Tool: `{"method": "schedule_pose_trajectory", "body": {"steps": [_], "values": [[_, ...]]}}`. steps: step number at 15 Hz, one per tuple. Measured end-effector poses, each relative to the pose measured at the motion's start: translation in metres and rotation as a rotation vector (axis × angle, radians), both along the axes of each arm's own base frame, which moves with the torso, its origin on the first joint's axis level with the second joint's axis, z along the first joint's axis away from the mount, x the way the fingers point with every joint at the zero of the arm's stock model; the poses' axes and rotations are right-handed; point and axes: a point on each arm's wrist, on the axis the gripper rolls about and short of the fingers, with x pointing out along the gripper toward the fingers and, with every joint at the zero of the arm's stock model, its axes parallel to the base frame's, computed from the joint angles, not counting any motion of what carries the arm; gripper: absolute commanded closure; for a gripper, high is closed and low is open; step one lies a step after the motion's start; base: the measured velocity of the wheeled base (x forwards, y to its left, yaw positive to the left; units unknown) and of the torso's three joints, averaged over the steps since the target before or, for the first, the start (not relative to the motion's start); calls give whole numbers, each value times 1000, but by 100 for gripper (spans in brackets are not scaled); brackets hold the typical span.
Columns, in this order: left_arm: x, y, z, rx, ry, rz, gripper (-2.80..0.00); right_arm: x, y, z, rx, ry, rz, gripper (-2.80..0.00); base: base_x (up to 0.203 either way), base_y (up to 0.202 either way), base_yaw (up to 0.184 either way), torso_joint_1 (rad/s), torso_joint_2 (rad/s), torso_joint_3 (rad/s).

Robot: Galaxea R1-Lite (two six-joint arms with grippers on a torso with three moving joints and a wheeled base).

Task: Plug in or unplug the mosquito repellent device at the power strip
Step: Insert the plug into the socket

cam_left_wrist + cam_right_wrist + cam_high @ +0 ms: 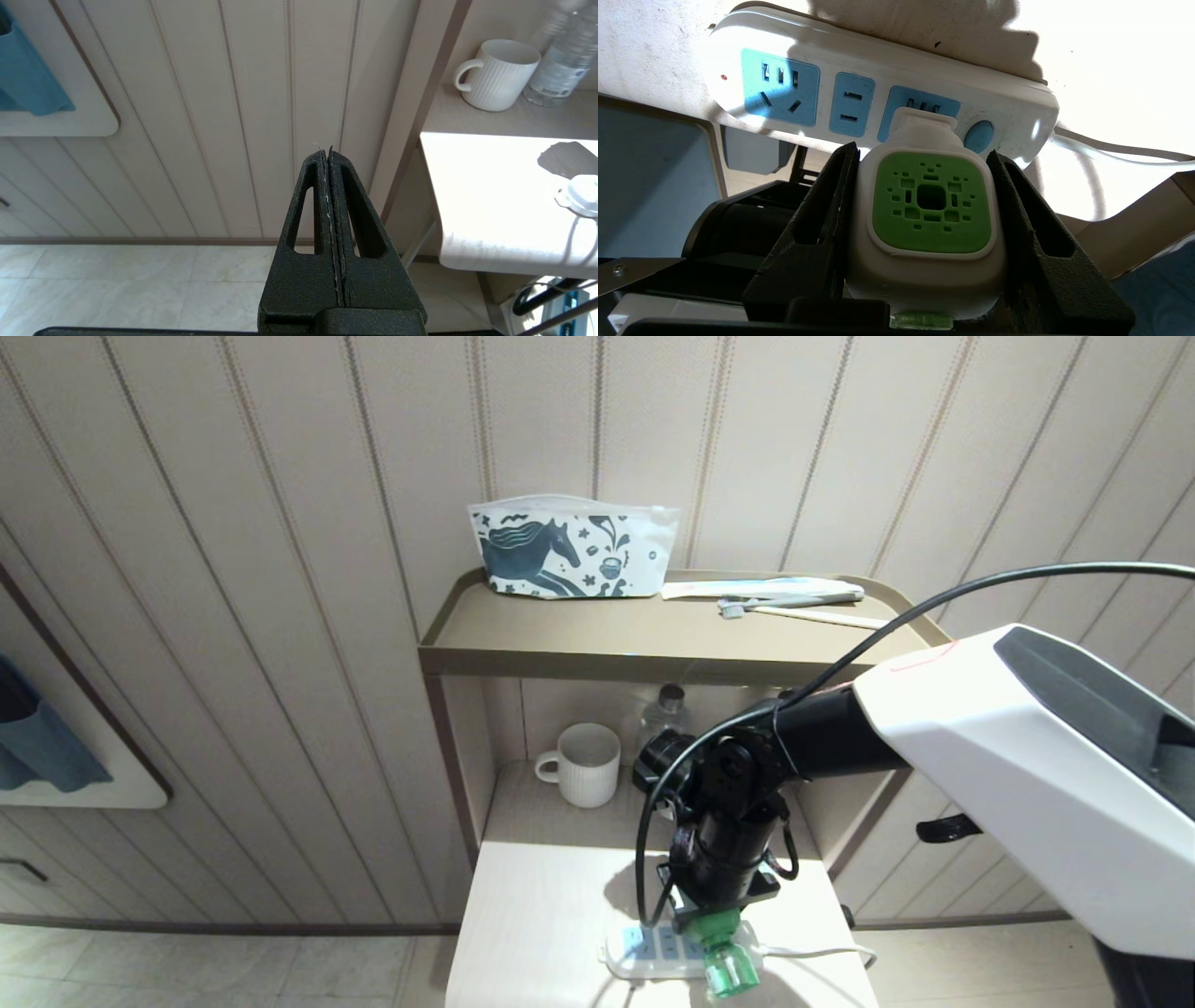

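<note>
So the repellent (924, 224) sits dead centre in the right wrist view, white shell with a green vented face, no brand or text readable on it. It's at the strip (878, 93), its plug end right against the third blue socket next to the round blue button; can't tell how far the prongs are in. The right gripper (924, 200) is clamped on it, one black finger (822, 224) pressed to each side of the shell. In the head view that's bottom centre, gripper pointing down, green bottle (728, 963) poking out toward the lower edge, strip lying on the pale table (541, 915) with its white cord (822, 952) trailing right. Behind it a white mug (583, 763) and a clear water bottle (665, 714) on the lower shelf, a horse-print pouch (569, 553) up top. Left gripper (329, 161) is parked off the table's side over the floor, fingers pressed together on nothing
</note>
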Motion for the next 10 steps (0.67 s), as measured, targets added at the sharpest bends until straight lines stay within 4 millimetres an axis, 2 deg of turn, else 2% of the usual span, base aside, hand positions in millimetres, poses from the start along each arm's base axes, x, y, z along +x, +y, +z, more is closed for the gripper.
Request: {"method": "schedule_pose_trajectory", "body": {"steps": [10], "values": [[0,0,0,0,0,-1,0,-1,-3,-5,-8,11,-5,0,0,0,0,0,0,0]]}}
